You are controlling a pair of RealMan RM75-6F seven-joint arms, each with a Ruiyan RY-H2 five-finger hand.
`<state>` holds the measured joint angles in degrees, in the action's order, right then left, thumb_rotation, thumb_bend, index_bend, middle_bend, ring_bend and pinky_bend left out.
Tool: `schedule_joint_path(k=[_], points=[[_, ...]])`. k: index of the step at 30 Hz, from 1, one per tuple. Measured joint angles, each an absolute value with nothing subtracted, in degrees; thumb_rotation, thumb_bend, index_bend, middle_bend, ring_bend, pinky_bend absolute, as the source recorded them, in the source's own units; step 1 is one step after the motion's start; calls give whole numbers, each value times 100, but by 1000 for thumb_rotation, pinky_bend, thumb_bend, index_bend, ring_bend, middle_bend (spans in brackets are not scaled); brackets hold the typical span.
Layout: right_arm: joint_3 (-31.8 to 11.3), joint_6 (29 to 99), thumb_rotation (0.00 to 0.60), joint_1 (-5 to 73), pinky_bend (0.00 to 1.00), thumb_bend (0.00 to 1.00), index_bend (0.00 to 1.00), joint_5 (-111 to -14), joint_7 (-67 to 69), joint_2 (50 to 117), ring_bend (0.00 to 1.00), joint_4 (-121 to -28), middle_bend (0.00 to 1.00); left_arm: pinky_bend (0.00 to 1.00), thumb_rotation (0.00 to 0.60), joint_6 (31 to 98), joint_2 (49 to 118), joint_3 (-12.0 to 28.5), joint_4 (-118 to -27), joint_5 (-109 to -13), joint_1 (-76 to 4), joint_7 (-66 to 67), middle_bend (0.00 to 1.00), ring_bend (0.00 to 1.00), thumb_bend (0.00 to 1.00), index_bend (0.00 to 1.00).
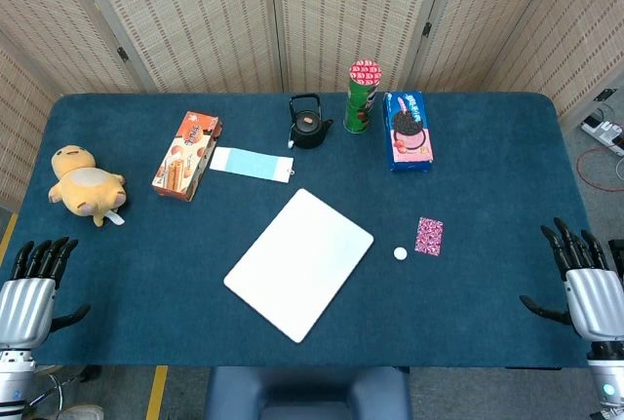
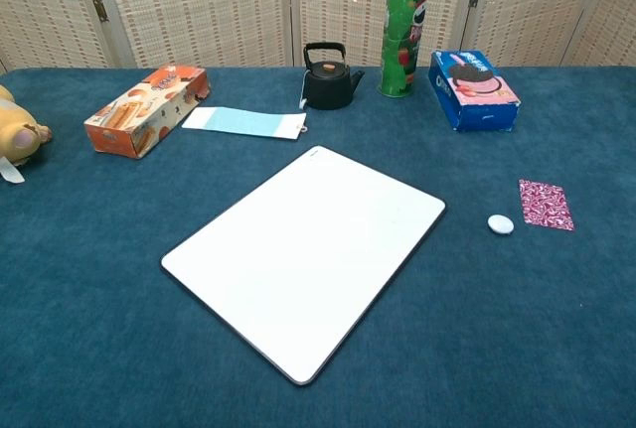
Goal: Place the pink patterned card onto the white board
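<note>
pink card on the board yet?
Off. The pink patterned card lies flat on the blue cloth right of the white board, beside a small white disc.

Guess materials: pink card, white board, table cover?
Pink patterned card: likely thin printed paper or card stock, lies flat, no glare. White board: smooth rigid sheet, probably plastic or coated, faint sheen, dark edge. Table cover: looks like blue felt or short-pile fabric, matte, mottled.
</note>
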<state>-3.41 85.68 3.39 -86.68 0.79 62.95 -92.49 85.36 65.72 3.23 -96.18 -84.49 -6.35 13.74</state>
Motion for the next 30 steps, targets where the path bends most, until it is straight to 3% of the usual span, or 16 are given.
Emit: schedule_joint_path(k=[13, 21, 26, 30], points=[[-344, 8496, 530, 388, 24, 52, 0, -8675, -12, 6252, 126, -9325, 31, 49, 600, 8514, 6598, 319, -9574, -8451, -646, 1294, 139, 114, 155, 128], [-393, 8103, 531, 647, 39, 53, 0, -8653, -86, 6248, 154, -9330, 35, 52, 600, 8517, 6621, 313, -9531, -8493, -656, 1195, 140, 114, 154, 128], [-495, 7681, 531, 991, 190, 53, 0, -8612, -182, 6284, 262, -9265, 104, 52, 600, 8542, 6623, 305, -9493, -8500, -637, 1140, 142, 114, 155, 128], [-610, 7352, 532, 1307, 511, 52, 19, -8544, -375, 6377, 473, -9105, 275, 52, 600, 8564, 6608, 306, -9465, -8490, -618, 1093, 144, 118, 155, 129]])
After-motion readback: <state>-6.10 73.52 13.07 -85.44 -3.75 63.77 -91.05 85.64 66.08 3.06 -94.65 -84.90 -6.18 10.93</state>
